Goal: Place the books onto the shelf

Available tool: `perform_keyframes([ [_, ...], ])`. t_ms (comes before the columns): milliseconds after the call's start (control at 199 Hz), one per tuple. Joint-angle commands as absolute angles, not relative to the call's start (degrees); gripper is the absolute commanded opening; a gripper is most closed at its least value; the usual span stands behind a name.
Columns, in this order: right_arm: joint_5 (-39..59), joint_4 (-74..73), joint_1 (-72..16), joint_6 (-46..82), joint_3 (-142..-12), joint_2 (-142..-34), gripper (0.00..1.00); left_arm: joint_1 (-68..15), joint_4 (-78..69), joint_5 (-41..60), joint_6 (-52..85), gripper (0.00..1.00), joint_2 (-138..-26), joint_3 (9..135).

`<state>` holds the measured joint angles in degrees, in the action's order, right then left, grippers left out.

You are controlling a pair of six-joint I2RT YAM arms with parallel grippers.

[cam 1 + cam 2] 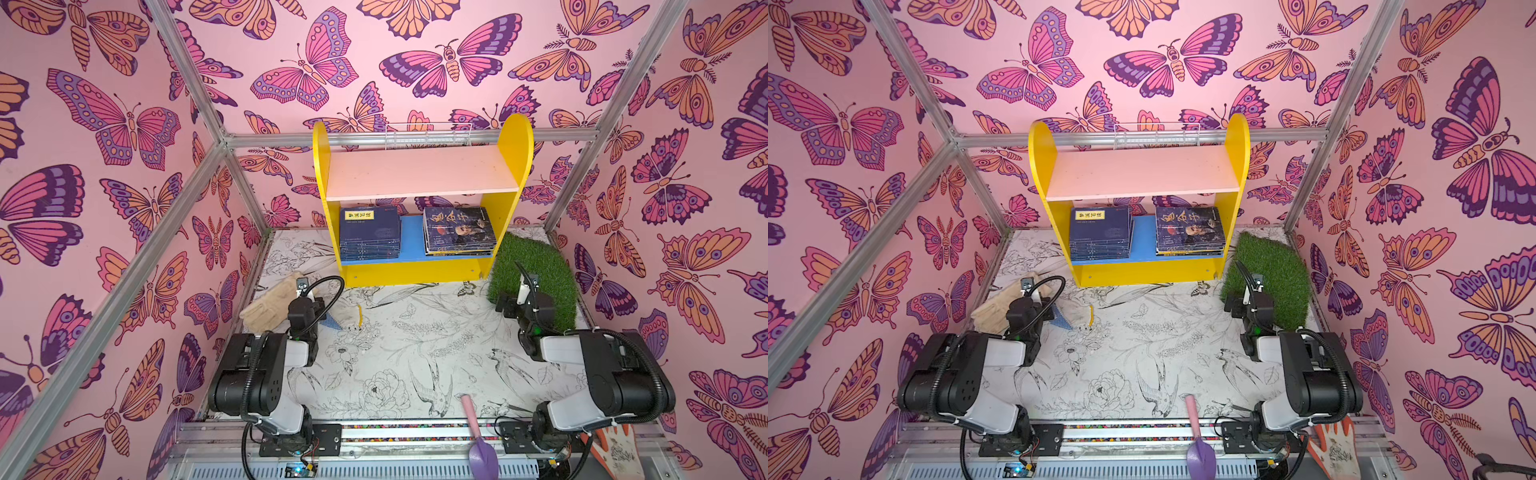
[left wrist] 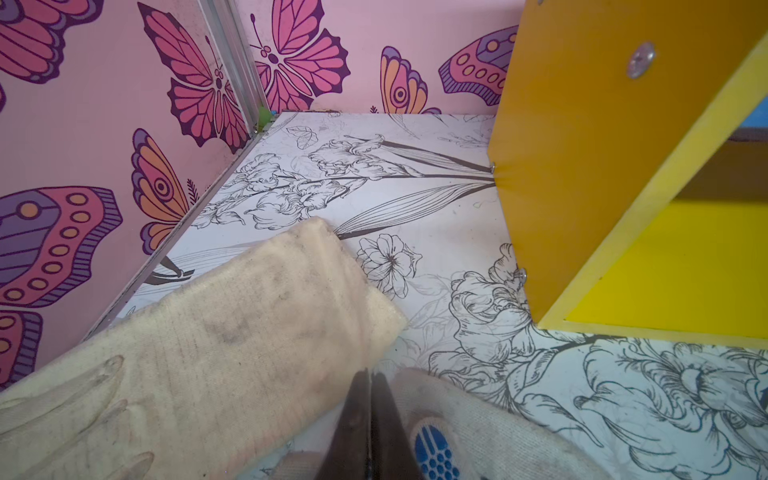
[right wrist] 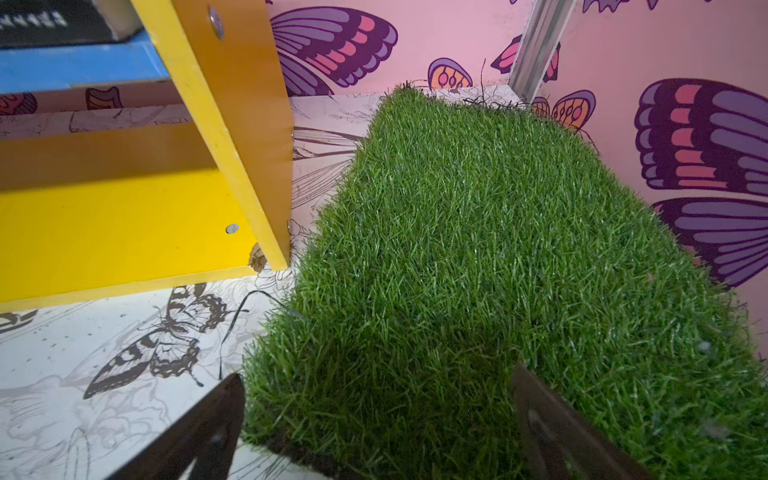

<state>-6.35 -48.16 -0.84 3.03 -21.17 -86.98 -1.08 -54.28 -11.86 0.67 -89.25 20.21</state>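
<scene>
Left gripper [image 2: 370, 376], right gripper [image 3: 378, 374]: books [image 1: 370, 232] well apart, shelved.

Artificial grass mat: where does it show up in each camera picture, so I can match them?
Top view: artificial grass mat lies on the table, right of the yellow shelf.
Top view: same spot, right of the shelf.
Left wrist: not in it.
Right wrist: fills most of the picture, beside the shelf's side panel.
Shared landmark: the yellow shelf, visible in all four views.
</scene>
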Motion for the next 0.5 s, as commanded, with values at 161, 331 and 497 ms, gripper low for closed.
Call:
perform_keyframes([
  [161,-5.9,-47.7,-0.4,3.5,-22.5,-86.5,0.99,-0.9,-55.1,-12.0,1.0,0.98,-89.0,19.8],
  [331,-5.9,-47.7,-0.4,3.5,-22.5,-86.5,0.99,-1.2,-54.1,-9.8,-0.2,0.98,-89.0,20.4],
  [497,-5.9,-47.7,-0.3,3.5,-22.5,-86.5,0.99,-1.3,-53.4,-8.3,-0.7,0.98,-89.1,20.8],
])
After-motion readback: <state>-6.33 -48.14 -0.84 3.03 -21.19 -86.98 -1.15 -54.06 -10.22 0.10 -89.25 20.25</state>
